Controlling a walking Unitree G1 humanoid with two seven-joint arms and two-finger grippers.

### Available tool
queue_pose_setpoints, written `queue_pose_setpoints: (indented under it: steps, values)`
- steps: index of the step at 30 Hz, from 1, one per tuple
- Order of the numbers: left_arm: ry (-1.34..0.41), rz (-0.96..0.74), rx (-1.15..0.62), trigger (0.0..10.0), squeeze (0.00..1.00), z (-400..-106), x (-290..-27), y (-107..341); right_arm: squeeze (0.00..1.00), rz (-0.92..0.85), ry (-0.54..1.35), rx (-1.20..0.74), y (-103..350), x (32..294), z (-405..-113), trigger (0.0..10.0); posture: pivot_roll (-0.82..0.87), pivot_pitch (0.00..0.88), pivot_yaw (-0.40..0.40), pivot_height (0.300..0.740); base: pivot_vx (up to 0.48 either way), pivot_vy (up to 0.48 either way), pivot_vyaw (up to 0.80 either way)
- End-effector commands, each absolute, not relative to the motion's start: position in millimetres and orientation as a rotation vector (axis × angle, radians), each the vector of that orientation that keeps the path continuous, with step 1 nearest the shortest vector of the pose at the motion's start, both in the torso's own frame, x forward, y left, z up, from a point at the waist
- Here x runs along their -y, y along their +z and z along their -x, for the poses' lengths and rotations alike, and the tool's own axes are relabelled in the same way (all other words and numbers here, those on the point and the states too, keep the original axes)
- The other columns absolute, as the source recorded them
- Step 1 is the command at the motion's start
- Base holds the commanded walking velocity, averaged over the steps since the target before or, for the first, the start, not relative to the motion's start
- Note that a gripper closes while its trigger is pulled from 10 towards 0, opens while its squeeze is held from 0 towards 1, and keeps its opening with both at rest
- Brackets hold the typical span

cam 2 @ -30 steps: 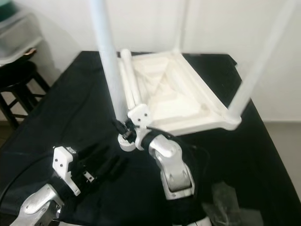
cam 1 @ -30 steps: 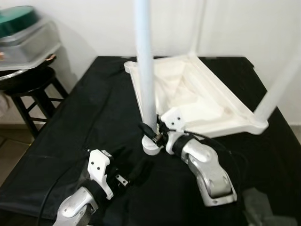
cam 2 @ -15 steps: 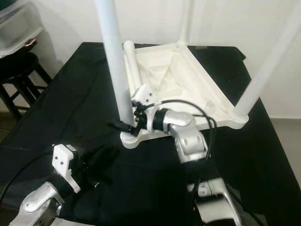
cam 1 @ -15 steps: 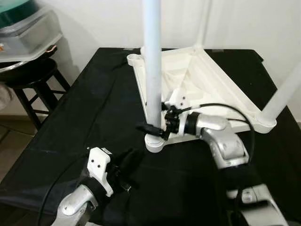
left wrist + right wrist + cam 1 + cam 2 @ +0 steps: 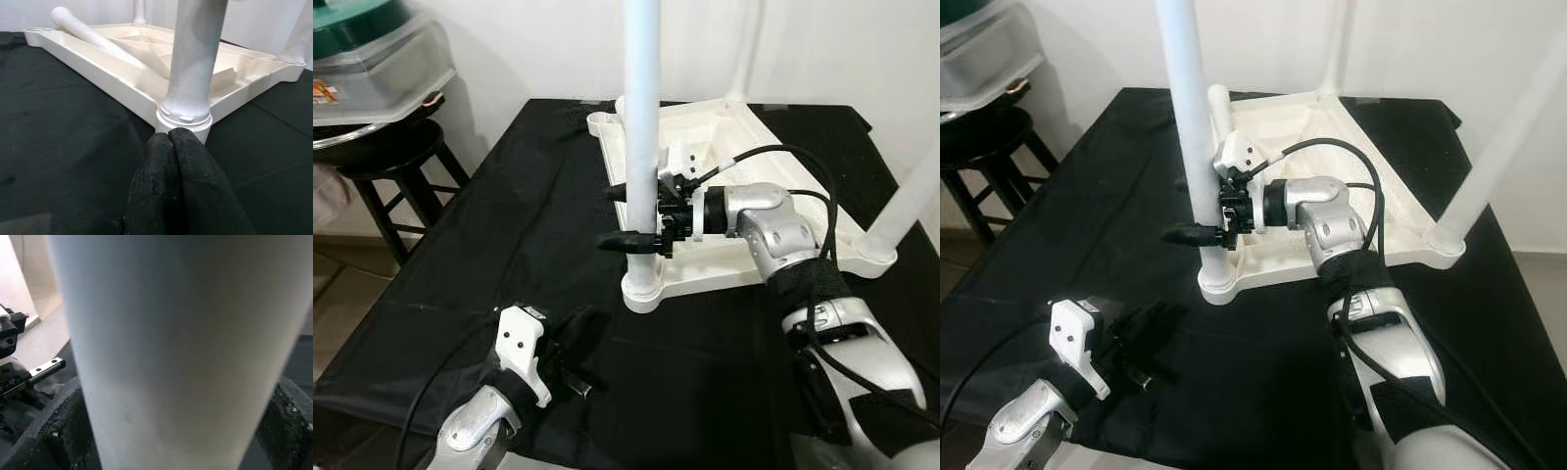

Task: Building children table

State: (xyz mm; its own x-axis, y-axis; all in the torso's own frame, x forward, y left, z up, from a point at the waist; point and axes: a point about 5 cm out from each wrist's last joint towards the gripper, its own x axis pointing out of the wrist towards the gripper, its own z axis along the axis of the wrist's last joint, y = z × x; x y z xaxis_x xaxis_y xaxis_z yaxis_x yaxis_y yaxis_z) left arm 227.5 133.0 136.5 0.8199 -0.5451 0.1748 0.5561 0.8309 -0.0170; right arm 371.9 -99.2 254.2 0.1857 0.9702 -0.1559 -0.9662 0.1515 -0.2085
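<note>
The white children's table point(image 5: 773, 186) lies upside down on a black cloth point(image 5: 509, 225), with three legs standing up from its corners. My right gripper point(image 5: 628, 240) is open around the near-left leg point(image 5: 641, 127), a hand's width above its socket point(image 5: 642, 290). In the right wrist view the leg point(image 5: 166, 347) sits between the black pads point(image 5: 61, 431). A loose leg point(image 5: 88, 34) lies inside the tabletop along its left rim. My left gripper point(image 5: 573, 354) hovers low over the cloth in front of that socket, its fingertips point(image 5: 171, 144) pressed together and holding nothing.
A black stool point(image 5: 386, 162) stands off the table's left side, carrying a clear plastic bin point(image 5: 377, 69) with a green lid. A white wall rises behind the table. The cloth's front edge point(image 5: 372, 392) lies close to my left arm.
My right gripper has slid up the near-left leg, from its base to a hand's width above the socket. The view has shifted. The left gripper stays low over the cloth.
</note>
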Motion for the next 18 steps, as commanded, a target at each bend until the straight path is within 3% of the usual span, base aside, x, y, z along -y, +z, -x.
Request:
queue_pose_setpoints:
  steps: [1,6,7,8,9,18]
  values:
    - [-0.575,0.04,0.178,10.0,0.0,-224.5,-136.0,138.1,0.0,0.273,1.407,0.003,248.3,99.9,-371.4,10.0,0.12,0.152,0.041,0.74,0.0,0.0,0.0]
    - [-0.578,0.036,0.179,10.0,0.0,-224.6,-136.3,138.6,0.0,0.255,1.421,-0.029,241.4,103.7,-370.8,10.0,0.12,0.15,0.046,0.74,0.0,0.0,0.0]
    - [-0.587,0.037,0.178,10.0,0.0,-224.9,-136.2,138.9,0.0,0.241,1.432,-0.055,235.1,106.9,-370.0,1.9,0.12,0.152,0.049,0.74,0.0,0.0,0.0]
    - [-0.587,0.037,0.178,10.0,0.0,-224.9,-136.2,138.9,0.0,0.241,1.432,-0.055,235.1,106.9,-370.0,1.9,0.12,0.152,0.049,0.74,0.0,0.0,0.0]
    - [-0.597,0.038,0.175,10.0,0.0,-225.1,-136.0,139.0,0.0,0.23,1.445,-0.071,230.3,110.2,-370.1,0.0,0.12,0.153,0.05,0.74,0.0,0.0,0.0]
    - [-0.654,0.038,0.171,10.0,0.0,-223.3,-132.4,139.6,0.0,0.243,1.387,-0.092,219.7,121.2,-372.8,0.0,0.1,0.171,0.054,0.74,0.0,0.0,0.0]
